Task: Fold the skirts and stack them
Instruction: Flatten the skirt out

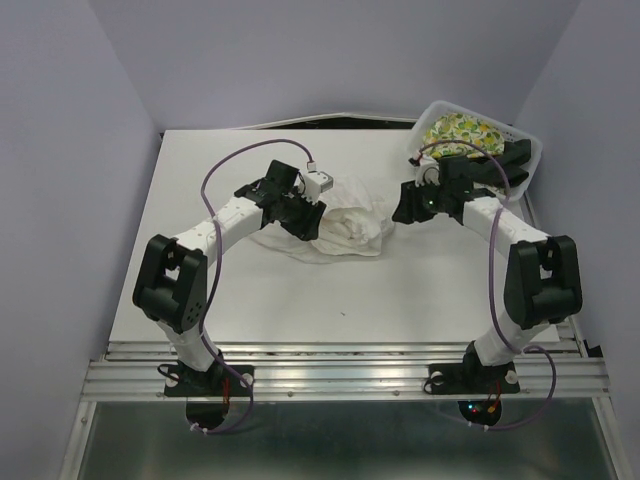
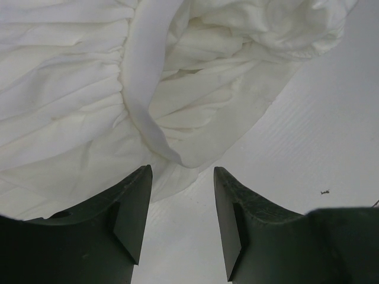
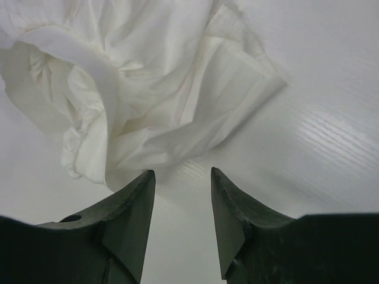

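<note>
White on white, with one bright print.
Plain white skirt (image 1: 345,228) on a white table (image 1: 300,300); pale translucent basket (image 1: 536,150) with a yellow-lemon, green-leaf print skirt (image 1: 460,130) and a black skirt (image 1: 515,160); fingers (image 2: 130,213) dark grey-black.

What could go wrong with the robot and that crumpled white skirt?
The white skirt lies bunched up, so the left gripper might pinch several layers and fold it crooked. The right gripper is open just short of the cloth's edge; closing there, it might grab nothing.
</note>
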Controlling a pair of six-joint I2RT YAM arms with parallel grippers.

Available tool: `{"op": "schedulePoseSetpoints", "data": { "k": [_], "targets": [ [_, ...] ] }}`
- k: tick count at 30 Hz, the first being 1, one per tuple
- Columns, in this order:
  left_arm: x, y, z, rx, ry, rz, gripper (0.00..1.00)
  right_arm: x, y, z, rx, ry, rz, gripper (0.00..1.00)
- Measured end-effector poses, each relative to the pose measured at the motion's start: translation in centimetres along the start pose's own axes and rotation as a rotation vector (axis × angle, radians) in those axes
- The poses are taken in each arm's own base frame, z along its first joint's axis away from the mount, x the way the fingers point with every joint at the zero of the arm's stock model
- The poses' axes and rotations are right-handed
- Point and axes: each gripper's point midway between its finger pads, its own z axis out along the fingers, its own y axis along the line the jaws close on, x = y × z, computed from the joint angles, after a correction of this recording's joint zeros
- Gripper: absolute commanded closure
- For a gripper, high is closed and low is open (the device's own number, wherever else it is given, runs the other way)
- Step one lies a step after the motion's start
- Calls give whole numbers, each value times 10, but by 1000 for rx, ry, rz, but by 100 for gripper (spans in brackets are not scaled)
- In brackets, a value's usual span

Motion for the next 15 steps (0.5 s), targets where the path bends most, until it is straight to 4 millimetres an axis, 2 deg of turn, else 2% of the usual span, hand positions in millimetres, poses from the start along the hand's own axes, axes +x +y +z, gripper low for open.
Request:
{"op": "schedulePoseSetpoints", "data": {
  "k": [2, 4, 9, 15],
  "targets": [
    [0, 0, 0, 3, 0, 0, 43, -10, -11, -10, -9, -24, 27, 51],
    [0, -2, 0, 9, -1, 0, 41, -15, -11, -15, -37, -40, 38, 51],
    [-1, -5, 0, 28, -4, 0, 40, -7, 21, -13, -213, -1, 81, 51],
    [-1, -7, 0, 38, -5, -1, 40, 4, 39, -7, -329, 48, 179, 54]
  ]
}}
